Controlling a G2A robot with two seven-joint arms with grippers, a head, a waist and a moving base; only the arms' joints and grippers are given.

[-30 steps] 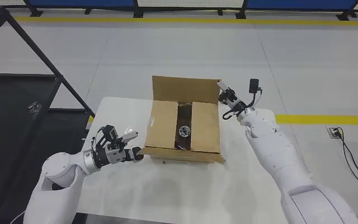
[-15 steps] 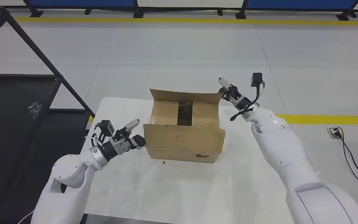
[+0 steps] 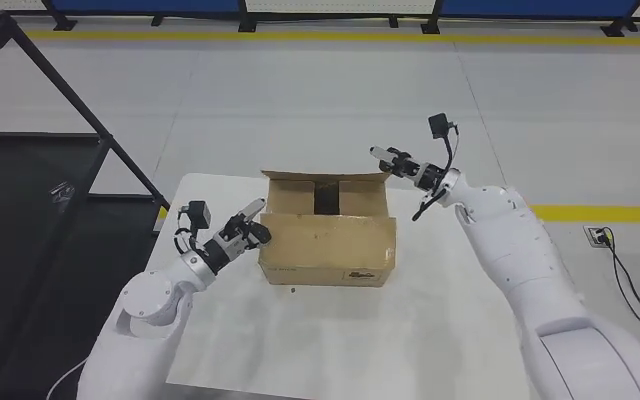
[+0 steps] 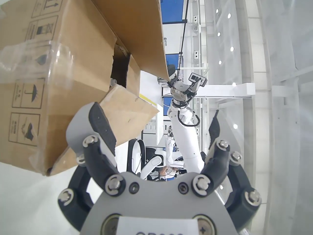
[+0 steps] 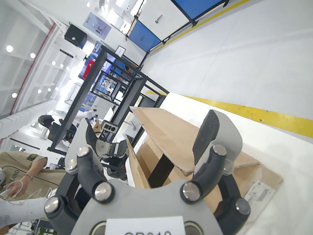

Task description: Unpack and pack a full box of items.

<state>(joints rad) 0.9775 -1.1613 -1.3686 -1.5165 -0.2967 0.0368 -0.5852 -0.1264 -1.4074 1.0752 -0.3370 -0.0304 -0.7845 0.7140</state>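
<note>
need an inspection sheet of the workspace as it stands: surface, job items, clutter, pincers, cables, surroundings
Surface: white table, carrying the box near its middle.
Job's things: one cardboard box, front face toward the robot, far flap raised, top flaps apart with a dark gap between them; contents cannot be told.
Clutter: small dark speck on the table by the box's front edge.
Grippers: left pincer open, beside the box's left end; right pincer open, at the raised flap's right corner; contact cannot be told.
Cables: black cable looped at the right wrist; floor socket with a lead.
Surroundings: black frame rack, yellow floor line, blue panels.
</note>
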